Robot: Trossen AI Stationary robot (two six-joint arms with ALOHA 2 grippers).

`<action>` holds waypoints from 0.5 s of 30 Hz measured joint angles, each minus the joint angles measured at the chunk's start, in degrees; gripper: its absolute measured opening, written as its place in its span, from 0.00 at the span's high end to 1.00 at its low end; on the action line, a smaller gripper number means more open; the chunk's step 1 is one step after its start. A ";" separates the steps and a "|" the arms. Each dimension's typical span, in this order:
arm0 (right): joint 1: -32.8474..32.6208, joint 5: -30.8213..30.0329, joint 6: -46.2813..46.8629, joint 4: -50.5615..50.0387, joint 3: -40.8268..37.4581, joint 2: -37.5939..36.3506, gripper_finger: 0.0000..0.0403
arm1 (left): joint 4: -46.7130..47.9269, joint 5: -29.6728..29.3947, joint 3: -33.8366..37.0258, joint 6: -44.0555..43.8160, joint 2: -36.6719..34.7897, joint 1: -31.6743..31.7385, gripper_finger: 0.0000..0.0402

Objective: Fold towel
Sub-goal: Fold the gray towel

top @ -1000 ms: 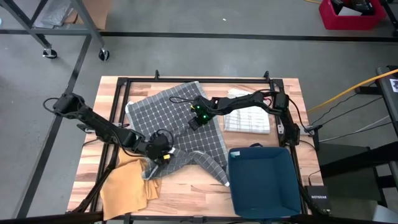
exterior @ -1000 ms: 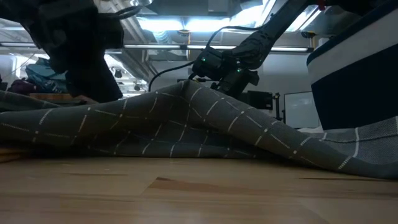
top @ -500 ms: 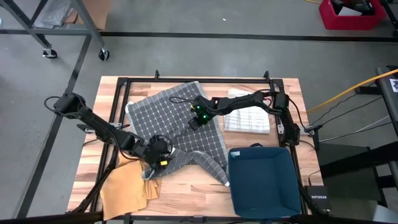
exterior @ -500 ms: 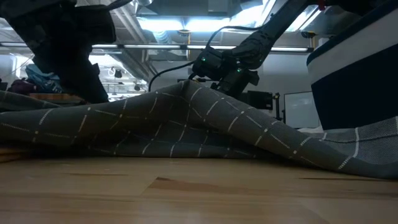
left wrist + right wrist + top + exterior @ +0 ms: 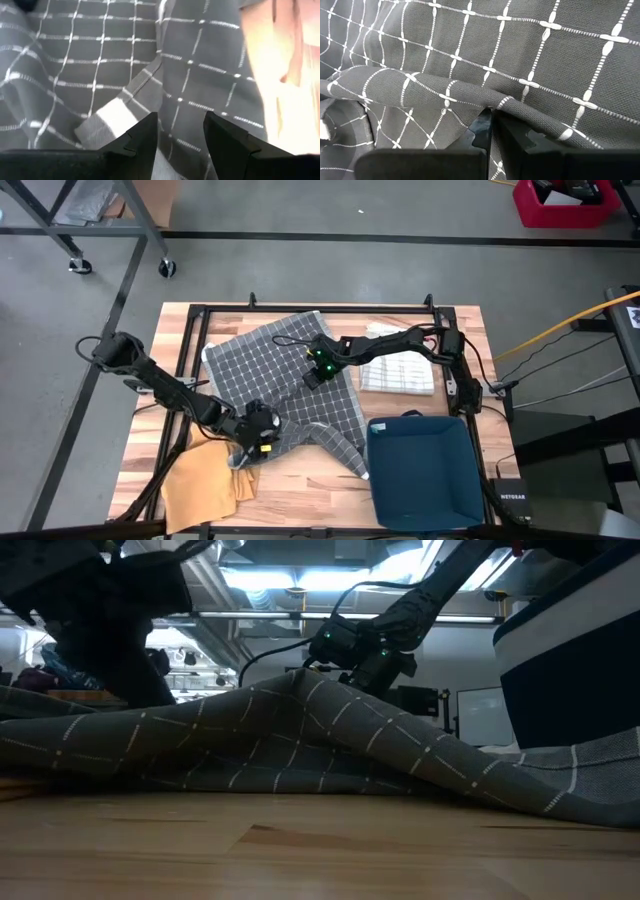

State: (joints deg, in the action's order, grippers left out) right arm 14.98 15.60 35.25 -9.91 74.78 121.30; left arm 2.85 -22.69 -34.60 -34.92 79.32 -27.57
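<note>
Wooden table [image 5: 300, 485] carries the grey checked towel [image 5: 270, 355], spread from its far edge toward the middle. Right pincer [image 5: 312, 377] pinches a raised fold of towel at mid-table. Left pincer [image 5: 250, 446], fingers spread, sits low over the towel's near-left corner, beside a yellow cloth [image 5: 205, 480].

Dark grey towel [image 5: 290, 380] with thin white grid lines, mustard yellow cloth [image 5: 205, 480], navy blue bin [image 5: 420, 470], pale wooden table [image 5: 300, 490]

Overhead, table-level and two close wrist views, all sharing the towel [image 5: 290, 375].
</note>
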 joint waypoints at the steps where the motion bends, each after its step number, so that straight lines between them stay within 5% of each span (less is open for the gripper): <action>1: 0.00 0.02 0.00 0.00 -0.02 0.00 0.92 | -0.53 0.01 -0.11 0.91 -0.11 0.11 0.63; 15: 0.00 0.02 -0.04 0.00 0.01 0.00 0.92 | -4.68 2.06 -1.40 -3.05 -0.30 0.60 0.63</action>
State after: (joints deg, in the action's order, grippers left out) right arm 14.98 15.62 35.21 -9.91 74.78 121.30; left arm -1.82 -20.63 -36.00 -37.97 79.02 -26.96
